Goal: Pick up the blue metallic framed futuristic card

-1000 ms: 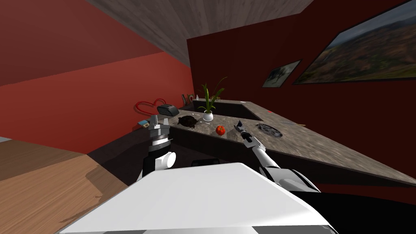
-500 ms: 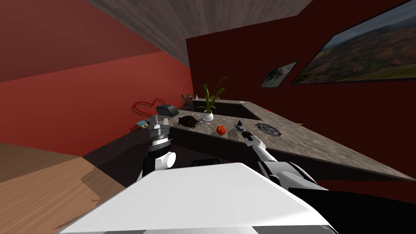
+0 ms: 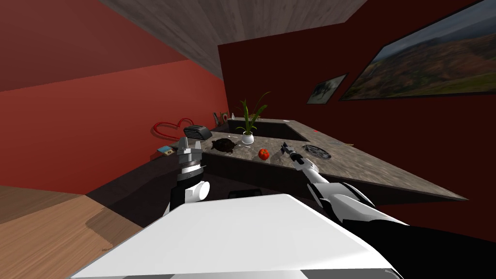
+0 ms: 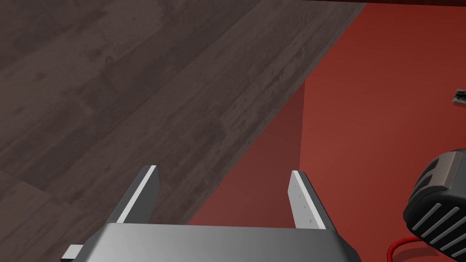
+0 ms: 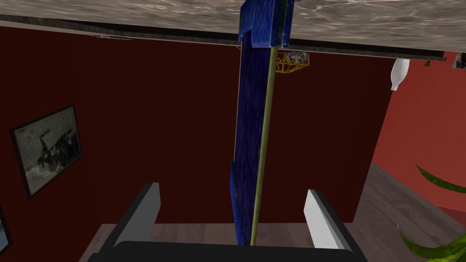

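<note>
Head view: a stone-patterned counter (image 3: 387,172) runs from the middle of the frame toward the lower right, against a dark red wall. On it, left to right, stand a dark ribbed toaster (image 3: 197,131), a dark turtle figure (image 3: 224,144), a potted plant (image 3: 247,131), a red tomato (image 3: 263,154) and a round black grate (image 3: 317,152). The left gripper (image 3: 189,144) stands upright at the counter's left end, just below the toaster. The right gripper (image 3: 285,147) hangs over the counter between the tomato and the grate.

Left wrist view: the left gripper (image 4: 223,173) has its 2 fingers spread wide with nothing between them. The toaster (image 4: 437,209) sits well to the right of the fingers.

Right wrist view: the right gripper (image 5: 233,187) is spread wide too. The blue card (image 5: 250,136), seen edge-on with a yellowish rim, stands midway between the 2 fingers and touches neither. It reaches from the gripper's body out to the counter (image 5: 136,11); I cannot tell whether it rests there. A framed picture (image 5: 45,150) hangs on the dark red wall beyond.
</note>
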